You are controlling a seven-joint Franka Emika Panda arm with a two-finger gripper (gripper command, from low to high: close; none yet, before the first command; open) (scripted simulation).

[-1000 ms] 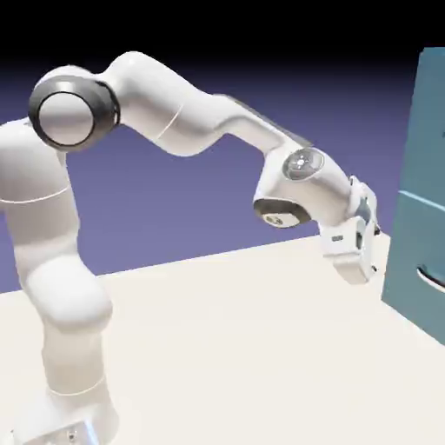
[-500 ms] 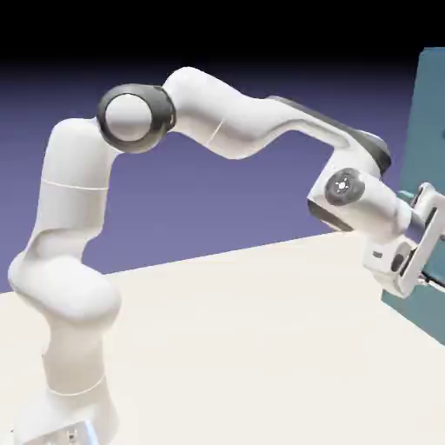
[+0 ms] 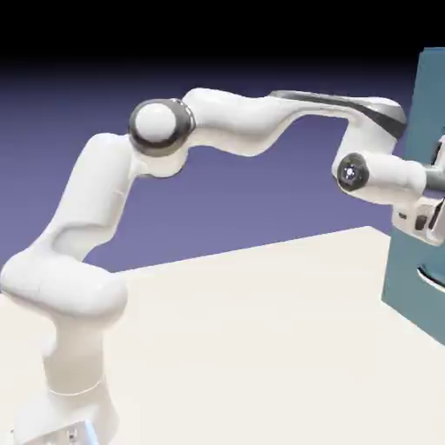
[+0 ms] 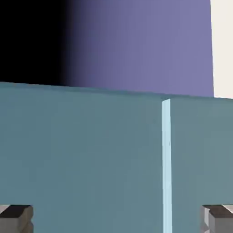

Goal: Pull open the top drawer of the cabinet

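Though my claw (image 4: pixel 117 219) faces the cabinet (image 4: pixel 91 150), fingers apart and empty, the pull remains undone.

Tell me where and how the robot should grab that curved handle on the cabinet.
Probably by the middle of the curved handle, coming straight at the front of the cabinet, one finger above and one below. The bar runs roughly sideways and seems to bow outward, which should leave room behind it. Its far end is cut off by the picture's edge.
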